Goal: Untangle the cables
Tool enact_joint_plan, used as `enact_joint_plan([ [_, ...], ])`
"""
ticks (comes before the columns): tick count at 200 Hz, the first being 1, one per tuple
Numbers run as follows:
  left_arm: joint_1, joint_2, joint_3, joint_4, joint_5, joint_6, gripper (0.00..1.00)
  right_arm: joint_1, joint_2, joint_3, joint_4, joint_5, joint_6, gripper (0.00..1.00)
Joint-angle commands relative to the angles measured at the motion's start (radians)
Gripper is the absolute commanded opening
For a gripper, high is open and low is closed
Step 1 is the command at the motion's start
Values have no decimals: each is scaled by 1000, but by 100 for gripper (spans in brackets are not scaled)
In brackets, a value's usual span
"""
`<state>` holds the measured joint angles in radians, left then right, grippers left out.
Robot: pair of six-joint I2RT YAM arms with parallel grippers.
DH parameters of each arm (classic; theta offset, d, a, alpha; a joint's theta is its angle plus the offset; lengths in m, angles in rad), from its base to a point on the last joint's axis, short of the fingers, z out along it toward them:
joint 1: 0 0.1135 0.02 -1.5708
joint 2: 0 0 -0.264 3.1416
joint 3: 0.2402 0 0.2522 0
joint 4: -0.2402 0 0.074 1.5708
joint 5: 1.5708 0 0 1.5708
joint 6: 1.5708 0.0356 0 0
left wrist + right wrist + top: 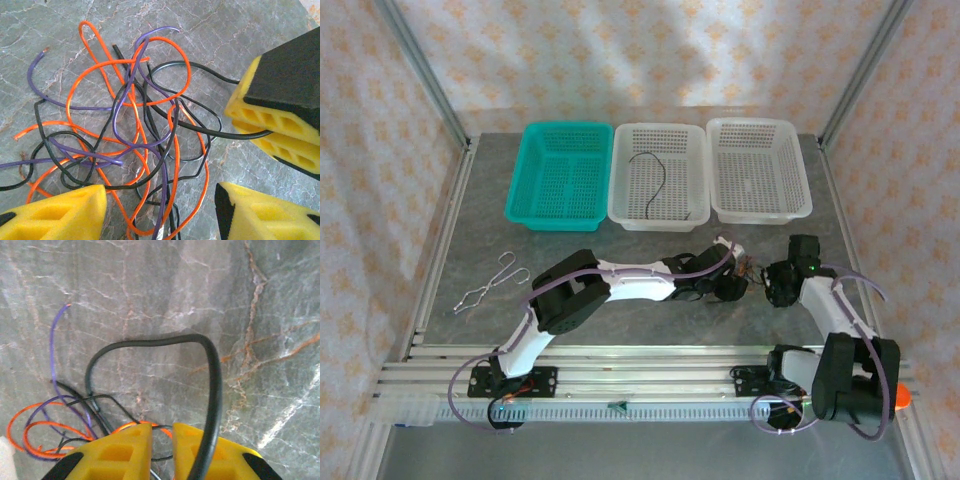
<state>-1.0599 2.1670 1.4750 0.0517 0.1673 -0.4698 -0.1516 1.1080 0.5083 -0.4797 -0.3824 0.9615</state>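
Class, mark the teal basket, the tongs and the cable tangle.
Teal perforated plastic basket point(560, 178): top view, bare floor.
Silver metal tongs point(482, 292): top view, mid-arm.
Orange, purple and black cable tangle point(127, 97): left wrist view, centre crossing.

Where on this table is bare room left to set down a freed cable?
Bare tabletop lies between the tongs and the teal basket; the right white basket is free too. It is crowded around the cable tangle.

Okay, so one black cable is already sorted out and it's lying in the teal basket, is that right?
Not quite. The black cable is lying in the middle white basket, not in the teal basket to its left. The top external view shows it.
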Motion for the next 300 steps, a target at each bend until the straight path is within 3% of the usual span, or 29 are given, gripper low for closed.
enact_joint_plan([
  [1,-1,19,24,-34,-42,-5,61,-5,-43,49,-62,16,-20,16],
  [63,0,38,46,-71,-65,-18,63,-4,-112,233,-230,1,-93,4],
  [157,0,23,37,-69,-103,-34,76,-2,-114,455,-308,-130,-152,0],
  [200,-1,-135,-134,76,-143,-52,99,19,-112,452,-300,-129,-164,0],
  [248,0,-296,-245,178,-140,-42,99,101,-69,478,-279,-138,-172,0],
  [300,-2,-204,-85,159,-146,-2,99,123,-88,464,-255,-162,-145,0],
])
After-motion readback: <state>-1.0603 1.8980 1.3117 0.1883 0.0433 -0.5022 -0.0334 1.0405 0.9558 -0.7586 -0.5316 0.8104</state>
